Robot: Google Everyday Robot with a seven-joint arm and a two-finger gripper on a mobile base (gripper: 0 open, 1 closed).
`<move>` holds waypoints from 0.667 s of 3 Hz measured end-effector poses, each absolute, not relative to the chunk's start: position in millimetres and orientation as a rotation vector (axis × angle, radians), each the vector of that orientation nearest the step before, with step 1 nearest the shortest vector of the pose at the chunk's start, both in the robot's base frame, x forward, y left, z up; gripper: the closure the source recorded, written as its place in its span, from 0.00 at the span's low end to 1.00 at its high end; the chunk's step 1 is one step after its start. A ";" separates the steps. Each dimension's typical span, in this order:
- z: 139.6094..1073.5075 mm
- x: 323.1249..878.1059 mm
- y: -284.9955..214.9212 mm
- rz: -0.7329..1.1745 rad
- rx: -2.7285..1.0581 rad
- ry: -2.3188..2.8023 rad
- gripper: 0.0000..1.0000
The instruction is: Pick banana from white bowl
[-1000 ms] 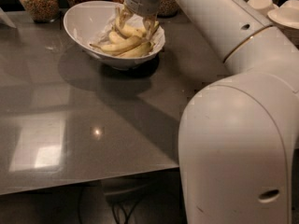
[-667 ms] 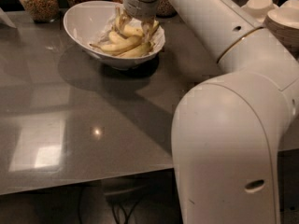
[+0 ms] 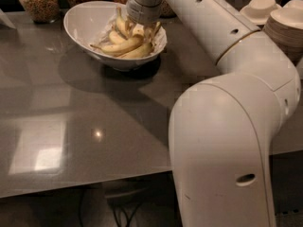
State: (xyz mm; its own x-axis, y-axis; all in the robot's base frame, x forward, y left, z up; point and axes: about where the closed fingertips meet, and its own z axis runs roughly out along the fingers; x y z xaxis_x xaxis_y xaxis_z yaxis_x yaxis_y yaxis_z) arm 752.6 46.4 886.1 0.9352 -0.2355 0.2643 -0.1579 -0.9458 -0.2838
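The white bowl [image 3: 83,20] stands at the back of the dark table and holds a small pile of bananas. The longest banana [image 3: 118,47] lies across the pile, evenly yellow, with its thin stem pointing left. A second banana [image 3: 139,52] lies in front of it and a shorter one [image 3: 116,36] behind. My gripper [image 3: 139,31] reaches down into the bowl from above, right over the pile. Its fingers look spread, one [image 3: 122,23] at the left of the pile and one [image 3: 155,31] at the right. The wrist hides the back of the pile.
Glass jars of cereal [image 3: 38,1] stand behind the bowl. Stacked pale bowls and plates [image 3: 284,20] are at the back right. My white arm [image 3: 227,126] fills the right half of the view. The table's front edge [image 3: 85,186] runs along the bottom.
The big arm link has swung a little to the left in the view. The gripper stays down in the bowl over the bananas, and the bananas have not visibly moved.
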 end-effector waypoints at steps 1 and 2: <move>886.3 752.5 46.4 -0.433 -2.832 0.294 0.77; 895.9 747.7 43.4 -0.451 -2.815 0.319 0.99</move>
State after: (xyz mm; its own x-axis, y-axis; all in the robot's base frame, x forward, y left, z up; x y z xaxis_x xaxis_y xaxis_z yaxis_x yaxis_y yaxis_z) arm 747.7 43.4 895.9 0.9274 -0.2563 0.2726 -0.1717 -0.9388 -0.2986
